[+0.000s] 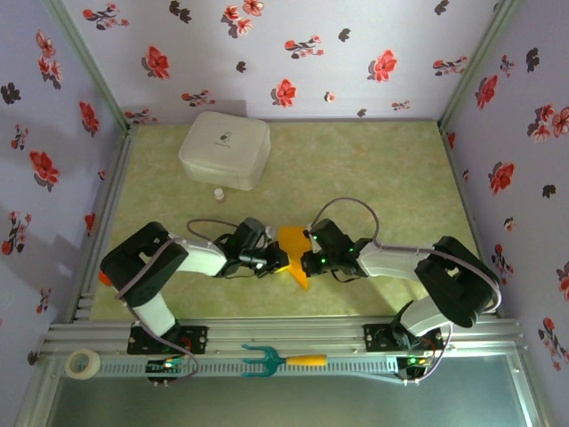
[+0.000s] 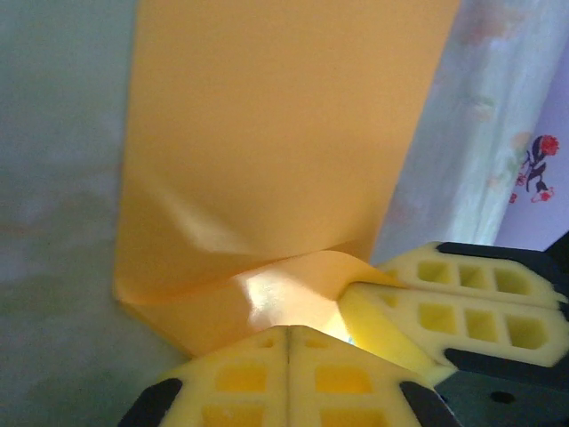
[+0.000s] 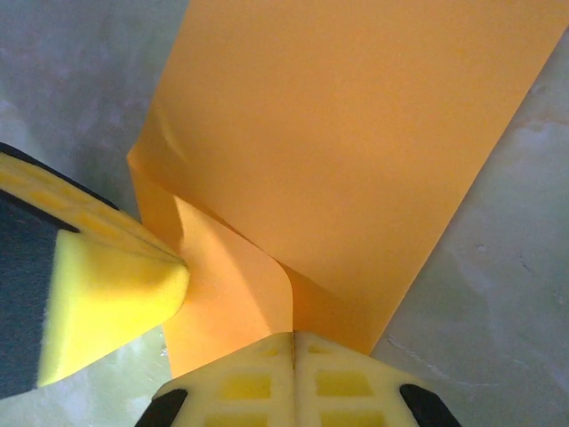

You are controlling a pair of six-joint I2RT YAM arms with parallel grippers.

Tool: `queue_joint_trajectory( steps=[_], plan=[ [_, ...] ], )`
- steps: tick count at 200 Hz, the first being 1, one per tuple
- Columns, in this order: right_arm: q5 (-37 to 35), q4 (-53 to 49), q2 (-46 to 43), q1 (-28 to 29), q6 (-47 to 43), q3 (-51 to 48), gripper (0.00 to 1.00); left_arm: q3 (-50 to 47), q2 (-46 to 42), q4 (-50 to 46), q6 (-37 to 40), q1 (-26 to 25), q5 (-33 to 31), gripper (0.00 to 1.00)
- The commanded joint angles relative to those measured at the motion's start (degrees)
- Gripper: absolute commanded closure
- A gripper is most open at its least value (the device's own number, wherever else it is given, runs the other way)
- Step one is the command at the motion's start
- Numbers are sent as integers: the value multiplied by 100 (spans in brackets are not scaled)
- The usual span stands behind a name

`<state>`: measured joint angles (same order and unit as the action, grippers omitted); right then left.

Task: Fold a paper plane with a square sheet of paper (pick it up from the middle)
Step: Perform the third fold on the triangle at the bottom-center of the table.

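Note:
The orange-yellow paper (image 1: 292,240) lies partly folded on the green table between both arms, one flap curling up. My left gripper (image 1: 283,260) is shut, its tips (image 2: 289,331) pressed against the raised fold of the paper (image 2: 267,133). From the right, my right gripper (image 1: 304,263) meets it almost tip to tip. In the right wrist view my right gripper (image 3: 293,336) is shut with the curled flap of the paper (image 3: 356,133) running into its seam. The left gripper's yellow fingers (image 3: 107,294) touch the flap's left side. The right gripper's fingers (image 2: 444,307) appear at the bottom middle.
A white lidded box (image 1: 224,149) stands at the back left, with a small white bottle (image 1: 218,192) just in front of it. On the near rail lie a tape roll (image 1: 84,362) and a teal fork with a yellow handle (image 1: 283,360). Flowered walls close in three sides.

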<state>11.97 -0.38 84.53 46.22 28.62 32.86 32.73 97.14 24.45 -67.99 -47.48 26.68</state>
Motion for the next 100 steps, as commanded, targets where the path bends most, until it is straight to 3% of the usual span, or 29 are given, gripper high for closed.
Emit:
queue_joint_trajectory(
  steps=[1, 38, 72, 100],
  plan=[
    [-144, -115, 40, -41, 54, 51, 96, 15, 115, -348, 239, -33, -134, 100],
    [-81, -251, -32, -36, 64, 164, 91, 100, 260, -425, 313, -33, -106, 100],
    [-238, -606, -475, -65, 178, 305, 66, 91, 266, -396, 323, -33, -101, 100],
    [-229, -955, -1051, -194, 491, 328, 54, 109, 279, -415, 326, -28, -105, 100]
  ],
)
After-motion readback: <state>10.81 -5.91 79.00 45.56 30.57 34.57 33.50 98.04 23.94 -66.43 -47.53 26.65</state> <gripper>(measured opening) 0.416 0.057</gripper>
